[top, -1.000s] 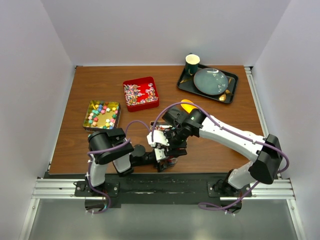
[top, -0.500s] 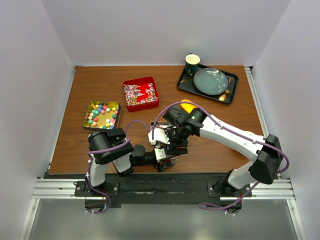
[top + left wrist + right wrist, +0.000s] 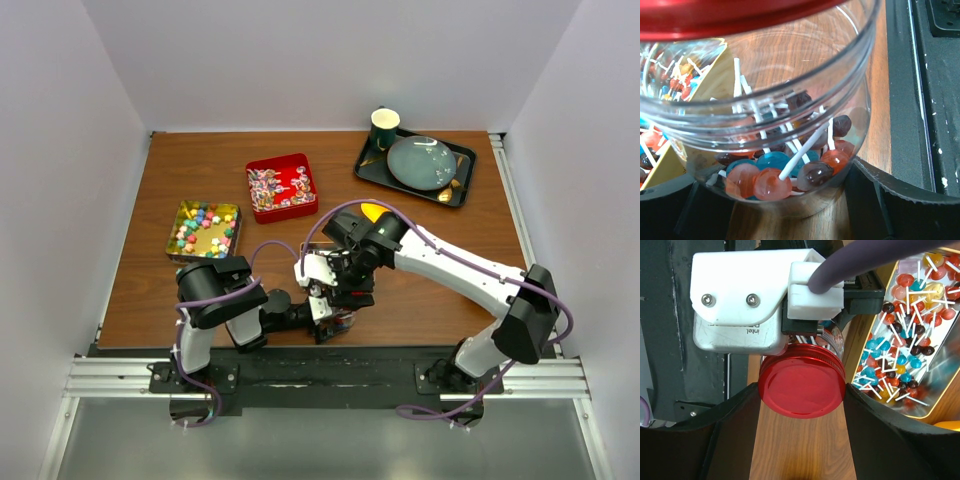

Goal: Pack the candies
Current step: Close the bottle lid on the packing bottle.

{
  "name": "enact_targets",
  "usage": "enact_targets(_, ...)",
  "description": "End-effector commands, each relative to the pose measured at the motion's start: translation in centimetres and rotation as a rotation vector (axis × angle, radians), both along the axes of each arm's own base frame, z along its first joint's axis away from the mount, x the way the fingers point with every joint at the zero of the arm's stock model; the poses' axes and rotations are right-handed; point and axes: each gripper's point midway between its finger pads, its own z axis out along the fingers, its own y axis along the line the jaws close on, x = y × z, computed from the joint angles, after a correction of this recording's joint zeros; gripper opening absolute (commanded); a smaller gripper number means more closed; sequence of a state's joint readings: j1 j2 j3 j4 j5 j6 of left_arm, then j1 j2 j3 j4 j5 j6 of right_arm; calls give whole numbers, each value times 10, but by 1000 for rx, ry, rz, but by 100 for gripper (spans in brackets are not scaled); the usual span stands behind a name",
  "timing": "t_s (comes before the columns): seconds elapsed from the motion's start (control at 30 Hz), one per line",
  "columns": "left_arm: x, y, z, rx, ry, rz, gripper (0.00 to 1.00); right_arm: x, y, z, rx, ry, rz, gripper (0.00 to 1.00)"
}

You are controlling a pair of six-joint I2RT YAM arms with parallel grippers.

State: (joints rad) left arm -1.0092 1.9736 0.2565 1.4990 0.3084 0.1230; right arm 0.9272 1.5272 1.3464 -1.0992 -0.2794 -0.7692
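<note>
A clear jar (image 3: 790, 100) is clamped between the 2 black fingers (image 3: 670, 210) of the left gripper (image 3: 785, 200), which press against its lower wall on either side. The jar stands close to the near edge of the bench, about midway along it. Lollipops (image 3: 770, 180) in red, blue and dark brown are piled in its bottom, white sticks pointing up.

A red lid (image 3: 801, 386) is held over the jar's mouth by the right gripper (image 3: 338, 285); its jaws are spread just to the lid's width and are seen touching its rim on both sides. Whether the lid is seated on the thread cannot be told.

More lollipops are seen in a gold tin (image 3: 865, 325) just beside the jar, on its far side.

Star candies (image 3: 205, 228) are held in a 2nd gold tin near the left edge. Wrapped twists (image 3: 266, 183) lie in a red tin (image 3: 300, 190) nearer the far edge. A dark tray (image 3: 368, 168) with 1 plate (image 3: 420, 162) and 1 cup (image 3: 384, 125) is set by the far right corner.
</note>
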Motion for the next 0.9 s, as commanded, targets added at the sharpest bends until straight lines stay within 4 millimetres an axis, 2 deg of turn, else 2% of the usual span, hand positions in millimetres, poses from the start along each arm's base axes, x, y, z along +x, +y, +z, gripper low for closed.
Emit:
enact_targets(0.0, 18, 2, 29, -99, -188, 50, 60, 11, 12, 6, 38, -25, -21, 53)
enact_targets(0.43, 19, 2, 29, -100, -186, 55, 60, 5, 23, 6, 45, -20, 12, 54)
enact_targets(0.6, 19, 2, 30, -100, -188, 58, 60, 2, 22, 6, 41, -16, 14, 58)
enact_targets(0.7, 20, 3, 29, -98, -189, 61, 60, 3, 22, 8, 46, -21, 6, 66)
enact_targets(0.73, 20, 3, 29, -98, -189, 61, 60, 3, 23, 10, 56, -22, -2, 73)
enact_targets(0.87, 20, 4, 30, -98, -197, 66, 59, 0, 22, 22, 83, -19, -25, 84)
